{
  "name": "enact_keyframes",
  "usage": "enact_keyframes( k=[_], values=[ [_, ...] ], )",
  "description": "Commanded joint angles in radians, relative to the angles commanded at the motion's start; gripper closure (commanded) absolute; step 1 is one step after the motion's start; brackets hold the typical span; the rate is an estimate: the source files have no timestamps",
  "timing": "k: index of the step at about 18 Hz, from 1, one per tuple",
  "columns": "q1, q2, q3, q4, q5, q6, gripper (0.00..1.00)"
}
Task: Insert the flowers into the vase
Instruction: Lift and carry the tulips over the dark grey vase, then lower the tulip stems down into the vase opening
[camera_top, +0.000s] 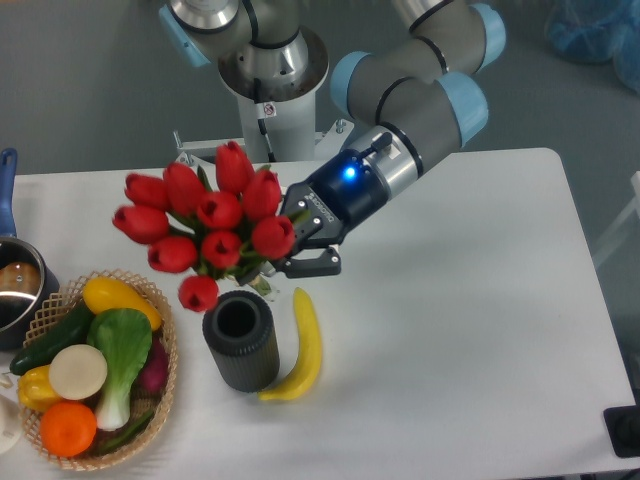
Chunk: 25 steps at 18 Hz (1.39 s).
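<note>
Tool (285, 245) gripping flowers (205, 225), above vase (241, 340)

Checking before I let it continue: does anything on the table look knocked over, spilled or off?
Nothing stands out. The vase stands upright beside the banana, the basket is tidy, and the gripper holds the flowers above the vase.

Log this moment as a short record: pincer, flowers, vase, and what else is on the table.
pincer: shut on the flowers, tilted toward the left
flowers: red tulips held in the air, above and behind the vase, not in it
vase: dark, ribbed, upright, mouth empty
banana: lying right beside the vase
basket: wicker, holding vegetables, left of the vase
pot: at the left edge
</note>
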Motion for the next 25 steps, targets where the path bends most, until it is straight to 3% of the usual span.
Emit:
enact_keyframes(
  k=[3,5,12,25],
  values=[
    [0.006,0.005,-0.084,0.002,-0.072,0.070,0.91],
    [0.014,0.000,-0.106,0.000,-0.115,0.141,0.91],
    [0.014,-0.012,-0.101,0.000,-0.123,0.163,0.91],
    [-0.002,-0.101,-0.072,-0.002,-0.117,0.195,0.91]
  ],
)
